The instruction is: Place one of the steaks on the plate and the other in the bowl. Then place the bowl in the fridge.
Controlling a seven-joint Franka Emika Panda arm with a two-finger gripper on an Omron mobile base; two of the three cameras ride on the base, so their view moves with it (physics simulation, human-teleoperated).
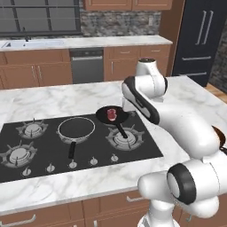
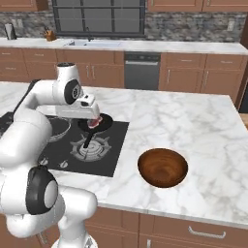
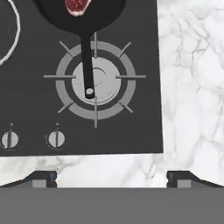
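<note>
A red steak (image 1: pixel 111 114) (image 2: pixel 95 122) (image 3: pixel 78 5) lies in a small black frying pan (image 1: pixel 103 116) on the cooktop's right side. My gripper (image 2: pixel 93 116) (image 3: pixel 112 178) hangs open above that pan's long handle (image 3: pixel 88 61) and the front right burner, a little short of the steak, with nothing between its fingers. The brown bowl (image 2: pixel 162 167) stands empty on the marble counter to the right of the cooktop. The black fridge (image 1: pixel 199 35) stands at the far right with its doors shut. The plate is out of view.
A larger black pan (image 1: pixel 76 128) sits on the middle of the cooktop (image 1: pixel 44 153). Control knobs (image 3: pixel 56 139) line the cooktop's front edge. Behind the island run wooden cabinets, a dishwasher (image 1: pixel 87 64) and a sink (image 2: pixel 92 43).
</note>
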